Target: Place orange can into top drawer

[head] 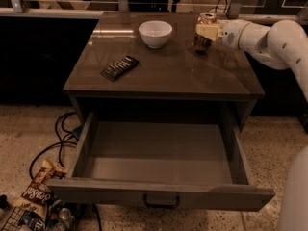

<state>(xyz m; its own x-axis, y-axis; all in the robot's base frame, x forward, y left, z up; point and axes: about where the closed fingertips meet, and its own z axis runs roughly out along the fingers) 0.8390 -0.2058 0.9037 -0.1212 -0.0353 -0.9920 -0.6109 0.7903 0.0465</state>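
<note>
While the wide grey-brown wooden top drawer [159,160] stands pulled open, the white two-finger gripper [207,31] clasps the small orange-brown metal orange can [208,18] upright on the dark table [168,76], near the white bowl [155,33]

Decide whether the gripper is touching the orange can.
Touching. Camera view: the gripper, at the far right of the tabletop, clamps its jaws across the orange can, no gap.
</note>
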